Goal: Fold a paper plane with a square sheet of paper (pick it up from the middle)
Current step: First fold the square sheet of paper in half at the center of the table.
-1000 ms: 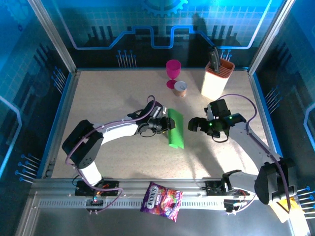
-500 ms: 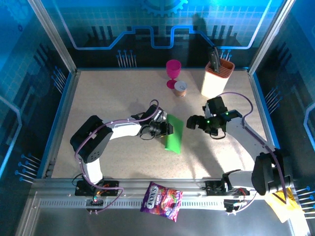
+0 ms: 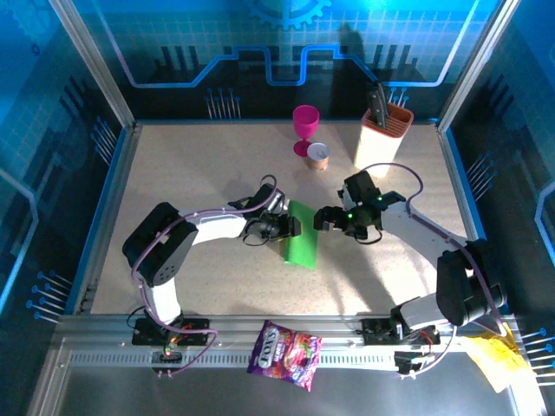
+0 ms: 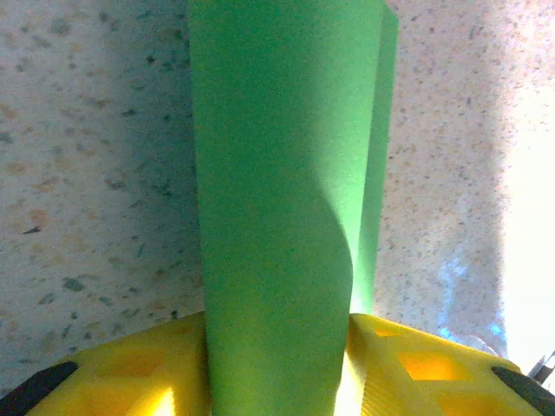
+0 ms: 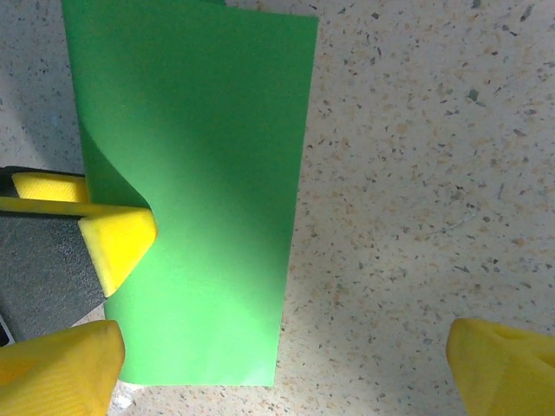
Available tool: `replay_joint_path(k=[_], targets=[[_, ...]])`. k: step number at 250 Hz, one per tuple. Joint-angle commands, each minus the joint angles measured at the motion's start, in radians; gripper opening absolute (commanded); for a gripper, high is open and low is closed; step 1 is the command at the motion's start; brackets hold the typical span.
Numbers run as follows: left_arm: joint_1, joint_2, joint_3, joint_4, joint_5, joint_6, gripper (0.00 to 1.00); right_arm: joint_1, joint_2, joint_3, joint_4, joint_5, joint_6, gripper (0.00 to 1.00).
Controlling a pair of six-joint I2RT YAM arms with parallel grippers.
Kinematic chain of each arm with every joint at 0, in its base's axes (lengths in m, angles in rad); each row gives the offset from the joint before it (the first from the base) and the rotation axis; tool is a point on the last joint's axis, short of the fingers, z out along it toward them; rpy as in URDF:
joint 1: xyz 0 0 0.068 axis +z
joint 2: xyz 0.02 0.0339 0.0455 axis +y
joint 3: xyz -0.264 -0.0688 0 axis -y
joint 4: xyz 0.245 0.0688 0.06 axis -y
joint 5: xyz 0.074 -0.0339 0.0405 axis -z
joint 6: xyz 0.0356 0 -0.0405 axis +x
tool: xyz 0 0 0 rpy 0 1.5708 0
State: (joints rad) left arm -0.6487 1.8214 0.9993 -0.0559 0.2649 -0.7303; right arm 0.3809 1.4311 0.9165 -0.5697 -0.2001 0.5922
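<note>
The square sheet of paper [image 3: 303,247] is pinched by the left gripper [image 3: 293,229]
Folded to a narrow strip, it is seen mid-frame at the centre of the table [image 3: 173,173]; its left edge is clamped between the partly closed jaws; the right gripper [image 3: 323,221] is held spread wide, empty, over its right edge.
</note>
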Motion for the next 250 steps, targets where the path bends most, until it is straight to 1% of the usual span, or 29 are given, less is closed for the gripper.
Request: replay_joint_path(k=[1,53,103,221,250], targets=[[0.007,0.014,-0.015,-0.040,-0.029,0.023,0.46,0.008,0.017,0.030,0.019,-0.016,0.010,0.97],[0.007,0.024,-0.001,-0.075,-0.056,0.034,0.53,0.009,0.034,0.041,0.019,-0.019,-0.009,0.97],[0.011,0.024,0.014,-0.108,-0.079,0.053,0.58,0.007,0.043,0.045,0.020,-0.024,-0.015,0.97],[0.037,-0.029,-0.005,-0.130,-0.112,0.071,0.71,0.006,0.038,0.047,0.022,-0.032,-0.015,0.96],[0.044,-0.040,-0.019,-0.131,-0.121,0.072,0.72,0.005,0.035,0.047,0.020,-0.035,-0.014,0.96]])
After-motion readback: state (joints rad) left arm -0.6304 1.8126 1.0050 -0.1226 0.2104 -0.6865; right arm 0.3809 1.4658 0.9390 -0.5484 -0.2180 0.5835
